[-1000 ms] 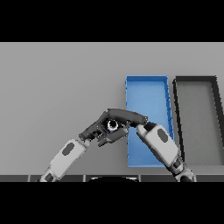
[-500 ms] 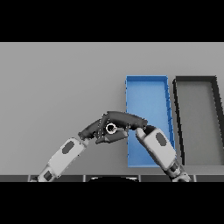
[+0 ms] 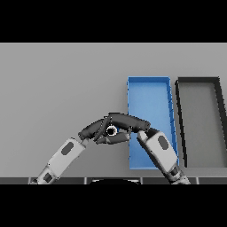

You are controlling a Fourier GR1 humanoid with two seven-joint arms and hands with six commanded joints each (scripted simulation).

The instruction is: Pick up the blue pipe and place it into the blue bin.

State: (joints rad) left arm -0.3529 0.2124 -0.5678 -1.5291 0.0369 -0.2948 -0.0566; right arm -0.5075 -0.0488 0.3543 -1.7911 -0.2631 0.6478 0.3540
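Head view: left hand (image 3: 91,131) and right hand (image 3: 132,122) meet at blue bin's (image 3: 149,81) 9 o'clock edge, fingers of both curled round small ringed object (image 3: 111,131), presumably blue pipe. Dark bin (image 3: 197,81) at blue bin's 3 o'clock.

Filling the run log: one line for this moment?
hands: left and right meet beside blue bin | pipe: hidden | black bin: right
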